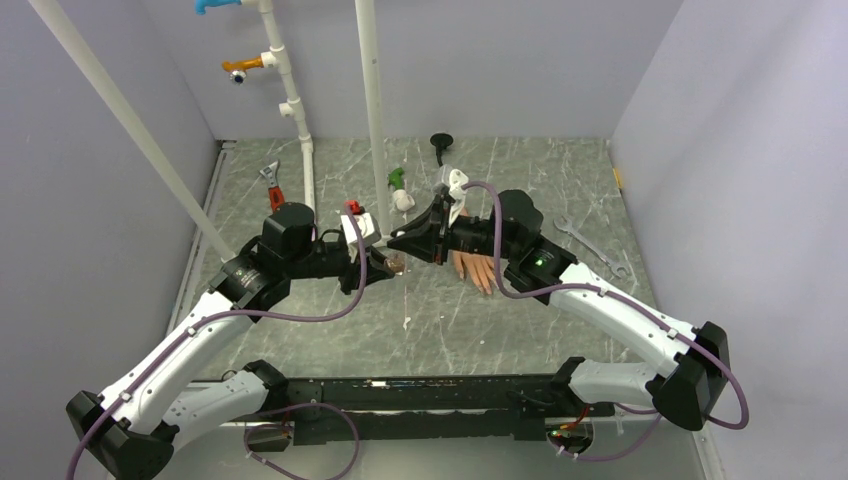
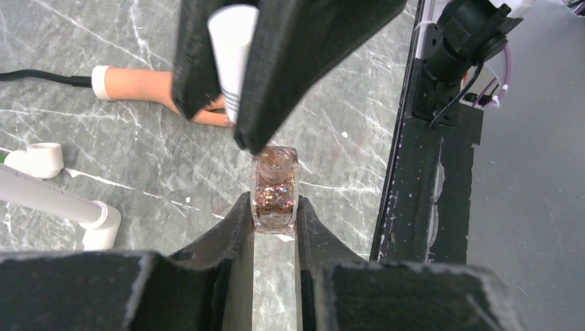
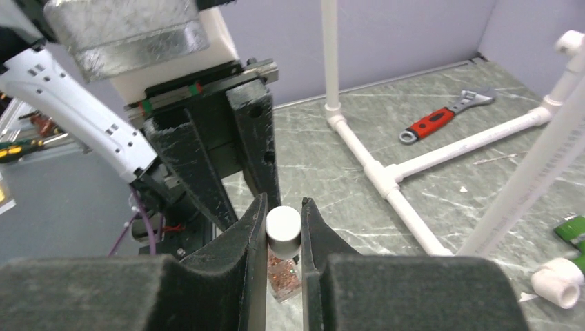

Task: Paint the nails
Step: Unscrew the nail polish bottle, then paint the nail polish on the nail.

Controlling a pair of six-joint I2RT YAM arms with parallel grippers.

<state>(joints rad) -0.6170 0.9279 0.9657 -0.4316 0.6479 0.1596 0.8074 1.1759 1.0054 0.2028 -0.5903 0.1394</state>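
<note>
Closest, bottom centre of the left wrist view, left pincer [image 2: 274, 204] clamps the glitter polish bottle [image 2: 274, 185] upright; right pincer [image 3: 283, 205] pinches its white cap [image 3: 283, 231]. Best drawn straight up, bottle steady. The nails [image 2: 221, 120] lie upper left on the tabletop [image 2: 345, 103].

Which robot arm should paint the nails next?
Right. The right gripper holds the white cap, off the glitter polish bottle, and the mannequin hand lies close by. The left gripper is busy clamping the bottle.
</note>
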